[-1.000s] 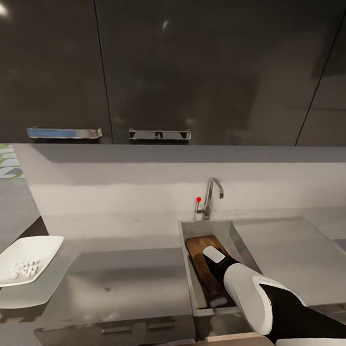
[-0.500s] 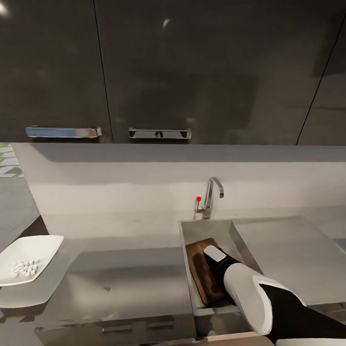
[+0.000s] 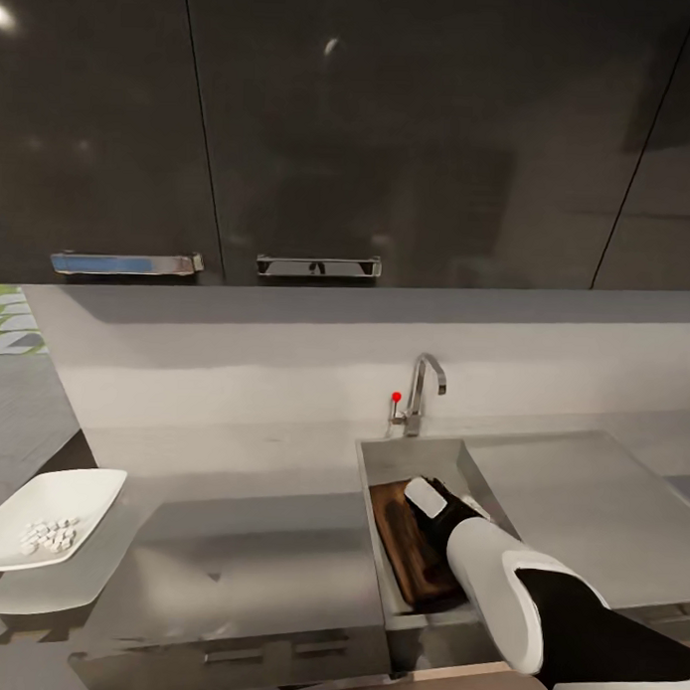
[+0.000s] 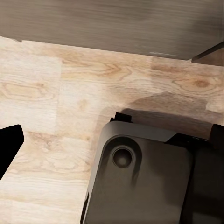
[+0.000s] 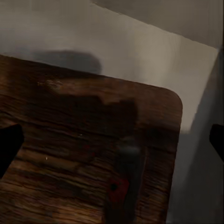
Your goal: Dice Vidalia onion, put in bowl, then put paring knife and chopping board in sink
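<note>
the sink (image 3: 379,462) is set into the countertop (image 3: 249,541), its steel basin below the chrome tap (image 3: 419,392) with a red dot. inside the basin lies the chopping board (image 3: 406,546), flat or nearly so, brown with visible grain, filling most of the basin floor. in the right wrist view the chopping board (image 5: 70,154) has one rounded corner close to the pale sink wall (image 5: 140,51), and the paring knife (image 5: 122,186) rests on top of it, dark blade toward that corner, red mark on the handle.

the right gripper (image 3: 441,500) hangs over the board inside the sink, at the end of the white and black forearm. in the right wrist view its two dark fingertips (image 5: 10,142) sit far apart at the edges of the picture with nothing between them; the jaws are spread and hold nothing, clear of both knife and board.

the bowl (image 3: 82,483), white and shallow, stands at the left end of the countertop, well apart from the sink. it holds a small heap of pale diced onion (image 3: 46,536) pieces toward its near side.

the left wrist view looks down on light wood floor (image 4: 51,88) and the dark robot base (image 4: 140,182). two dark fingertips (image 4: 9,144) of the left gripper show far apart at the edges; that gripper is spread.

dark glossy wall cabinets (image 3: 392,128) hang above the pale wall.
</note>
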